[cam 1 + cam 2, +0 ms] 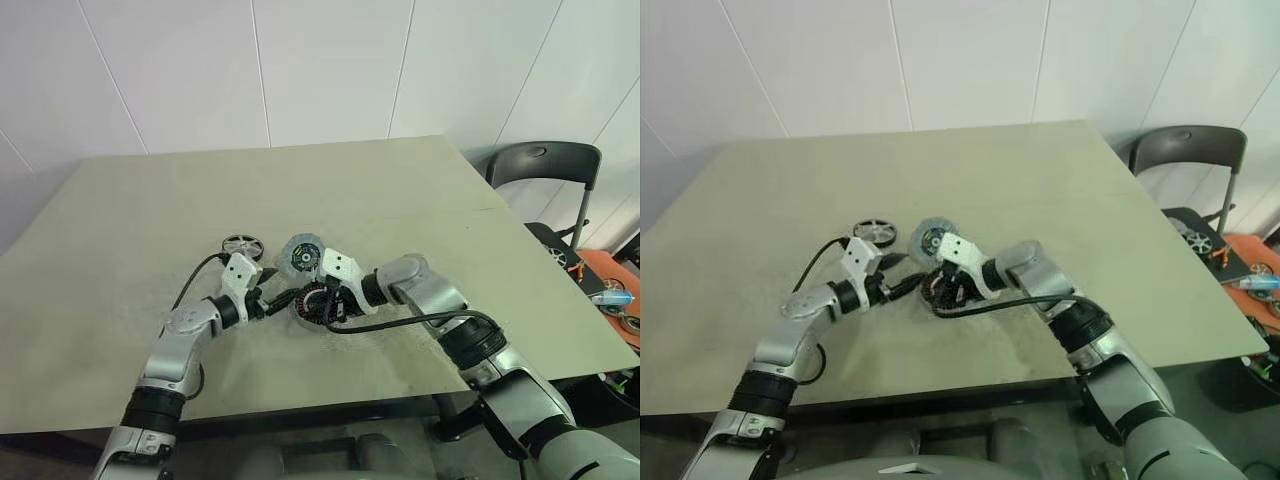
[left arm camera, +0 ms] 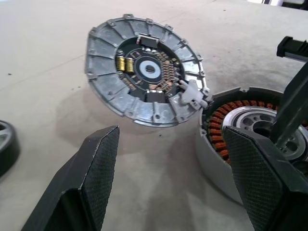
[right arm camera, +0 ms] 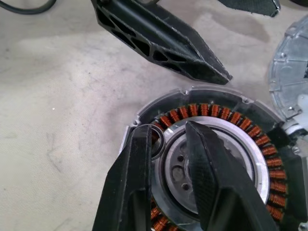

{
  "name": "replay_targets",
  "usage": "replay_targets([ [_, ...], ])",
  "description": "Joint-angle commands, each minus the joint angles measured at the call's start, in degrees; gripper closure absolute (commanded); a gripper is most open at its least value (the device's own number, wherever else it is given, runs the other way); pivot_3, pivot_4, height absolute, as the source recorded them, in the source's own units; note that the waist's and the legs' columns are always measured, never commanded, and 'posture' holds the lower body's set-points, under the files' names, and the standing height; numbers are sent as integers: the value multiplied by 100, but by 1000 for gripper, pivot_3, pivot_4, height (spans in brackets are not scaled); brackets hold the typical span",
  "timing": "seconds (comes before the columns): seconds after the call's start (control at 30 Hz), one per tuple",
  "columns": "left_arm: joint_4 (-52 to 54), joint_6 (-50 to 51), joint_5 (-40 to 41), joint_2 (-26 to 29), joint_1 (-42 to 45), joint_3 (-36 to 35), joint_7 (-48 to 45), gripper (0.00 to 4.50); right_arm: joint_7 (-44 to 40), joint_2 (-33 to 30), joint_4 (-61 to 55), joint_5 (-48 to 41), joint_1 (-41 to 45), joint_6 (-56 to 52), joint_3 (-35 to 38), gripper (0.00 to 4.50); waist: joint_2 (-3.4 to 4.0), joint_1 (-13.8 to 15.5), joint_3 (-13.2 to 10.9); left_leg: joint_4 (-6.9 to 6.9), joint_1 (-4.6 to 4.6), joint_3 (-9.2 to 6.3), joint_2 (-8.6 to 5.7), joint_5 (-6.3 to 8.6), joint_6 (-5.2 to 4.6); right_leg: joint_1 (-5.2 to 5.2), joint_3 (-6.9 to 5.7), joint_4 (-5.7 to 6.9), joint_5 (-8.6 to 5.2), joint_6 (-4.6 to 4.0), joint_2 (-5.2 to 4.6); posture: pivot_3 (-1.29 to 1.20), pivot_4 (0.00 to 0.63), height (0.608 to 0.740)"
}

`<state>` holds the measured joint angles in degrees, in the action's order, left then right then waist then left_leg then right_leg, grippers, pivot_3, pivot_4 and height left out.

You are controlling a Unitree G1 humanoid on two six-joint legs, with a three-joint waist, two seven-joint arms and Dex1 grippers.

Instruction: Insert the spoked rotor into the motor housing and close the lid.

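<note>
Left eye view: the motor housing [image 1: 318,305] sits on the beige tabletop [image 1: 420,200], near its front middle. The lid [image 1: 299,258] lies just behind the housing, leaning against its rim, circuit side up. The spoked rotor [image 1: 242,245] lies flat on the tabletop, behind and to the left of the housing, apart from it. The left claw [image 1: 272,301] reaches in from the housing's left, its tips just beside the housing wall. The right claw [image 1: 330,300] comes from the right and tips down over the housing. A black chair [image 1: 545,165] stands well off beyond the tabletop's right edge.

Left wrist view: the left claw stands wide open, its two black fingers [image 2: 91,180] apart with bare tabletop between them and nothing held. The housing is beside the one finger; the tilted lid is just past the tips, and the rotor's dark rim [image 2: 7,144] lies off to the far side of the other finger.

Right wrist view: inside the housing, a ring of copper coils [image 3: 226,115] surrounds a silver centre hub [image 3: 180,168]. The right claw's fingers [image 3: 211,178] stand a little apart, their tips down inside the housing on that hub; whether they pinch anything I cannot tell.
</note>
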<state>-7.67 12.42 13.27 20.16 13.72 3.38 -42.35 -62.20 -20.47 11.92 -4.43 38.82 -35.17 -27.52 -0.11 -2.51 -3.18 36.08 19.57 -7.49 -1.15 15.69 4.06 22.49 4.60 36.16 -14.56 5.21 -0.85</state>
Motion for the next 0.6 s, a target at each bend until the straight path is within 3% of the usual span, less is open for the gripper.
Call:
replay_targets([
  [0.03, 295, -6, 127, 71, 8, -134, -33, 856, 48, -52, 26, 193, 148, 149, -64, 3348, 0, -1, 0, 0, 0, 0, 0, 0, 0, 0, 0, 0, 0, 0, 0, 0, 0, 740],
  [0.6, 316, 2, 139, 108, 9, -90, -28, 856, -116, -397, -217, 279, 388, 271, 107, 3348, 0, -10, 0, -4, 1, 0, 0, 0, 0, 4, 0, 0, 0, 0, 0, 0, 0, 740],
])
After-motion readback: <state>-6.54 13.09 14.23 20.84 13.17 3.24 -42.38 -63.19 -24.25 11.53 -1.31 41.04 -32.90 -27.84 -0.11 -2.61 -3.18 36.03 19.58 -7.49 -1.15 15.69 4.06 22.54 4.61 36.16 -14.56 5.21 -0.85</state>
